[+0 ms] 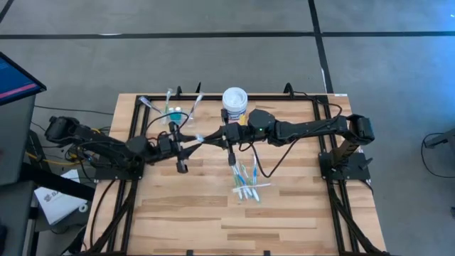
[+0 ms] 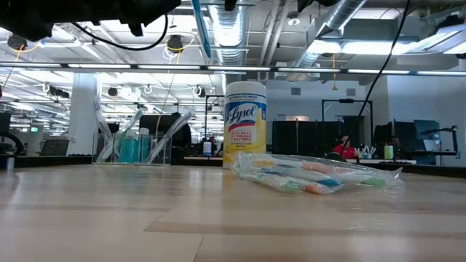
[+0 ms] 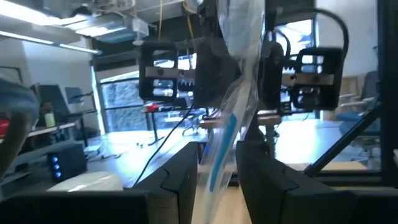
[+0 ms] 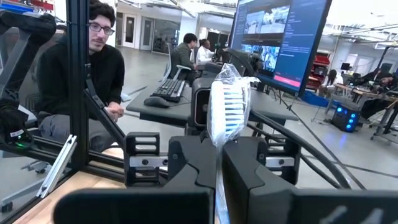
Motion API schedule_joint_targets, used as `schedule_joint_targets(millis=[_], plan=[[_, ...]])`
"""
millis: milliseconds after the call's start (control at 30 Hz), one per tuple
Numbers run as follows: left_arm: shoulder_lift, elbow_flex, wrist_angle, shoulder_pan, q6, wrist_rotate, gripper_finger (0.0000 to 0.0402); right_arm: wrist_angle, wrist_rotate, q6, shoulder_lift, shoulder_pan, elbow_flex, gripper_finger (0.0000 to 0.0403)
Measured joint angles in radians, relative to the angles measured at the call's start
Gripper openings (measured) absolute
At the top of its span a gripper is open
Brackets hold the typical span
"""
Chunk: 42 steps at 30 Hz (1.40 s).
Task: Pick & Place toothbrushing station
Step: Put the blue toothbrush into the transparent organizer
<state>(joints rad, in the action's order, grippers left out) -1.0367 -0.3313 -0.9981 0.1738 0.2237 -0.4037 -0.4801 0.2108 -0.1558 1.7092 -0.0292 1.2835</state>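
Note:
One toothbrush [image 1: 203,137] in a clear wrapper hangs in the air between my two grippers, over the middle of the table. My left gripper [image 1: 190,144] comes from the left and my right gripper [image 1: 226,136] from the right, and only the right one is shut on it. A clear cup [image 1: 171,112] stands upright at the far left with toothbrushes leaning in it and teal-and-white tubes; it is also in the low view [image 2: 135,149]. Several wrapped toothbrushes [image 1: 246,183] lie in a loose pile on the table near the middle. My left gripper has the wrapped toothbrush between its two part-open fingers, at the clear wrapper around the blue handle [image 3: 215,177]. From there the toothbrush runs on toward my right gripper, clear of the table. My right gripper pinches the same toothbrush just below its bristle head [image 4: 218,142], between its two fingers, coming level from the table's right. The white-and-blue head [image 4: 227,112] stands out past the fingertips in crinkled wrapper.
A white-lidded, yellow-labelled tub [image 1: 234,102] stands upright at the far middle, just behind my right gripper. A person [image 4: 93,68] sits beyond the table's left side. Bare wood lies along the near edge [image 1: 234,235].

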Motion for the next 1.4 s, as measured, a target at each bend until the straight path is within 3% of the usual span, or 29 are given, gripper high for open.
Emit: schedule_joint_targets(millis=[200, 500, 900, 1067, 1233, 1400], plan=[[-0.009, 0.0, -0.042, -0.022, -0.003, 0.072, 0.0104, -0.001, -0.001, 0.0, 0.0, 0.0, 0.0, 0.0001], [-0.096, -0.008, -0.163, -0.025, 0.004, 0.076, 0.0104, -0.007, -0.002, 0.007, 0.0, -0.008, 0.0, 0.0001], [-0.197, -0.08, -0.171, -0.025, 0.033, 0.076, 0.0102, 0.008, -0.001, 0.007, 0.0, -0.007, 0.0, 0.0001], [-0.195, -0.08, -0.175, -0.025, 0.034, 0.074, 0.0077, 0.01, -0.001, 0.007, 0.0, -0.007, 0.0, 0.0001], [-0.195, -0.08, -0.171, -0.025, 0.039, 0.073, 0.0019, 0.023, -0.002, 0.005, 0.0, -0.01, 0.002, 0.0013], [-0.196, -0.08, -0.17, -0.024, 0.03, 0.032, 0.0021, 0.032, -0.002, -0.001, 0.0, -0.02, 0.002, 0.0042]])
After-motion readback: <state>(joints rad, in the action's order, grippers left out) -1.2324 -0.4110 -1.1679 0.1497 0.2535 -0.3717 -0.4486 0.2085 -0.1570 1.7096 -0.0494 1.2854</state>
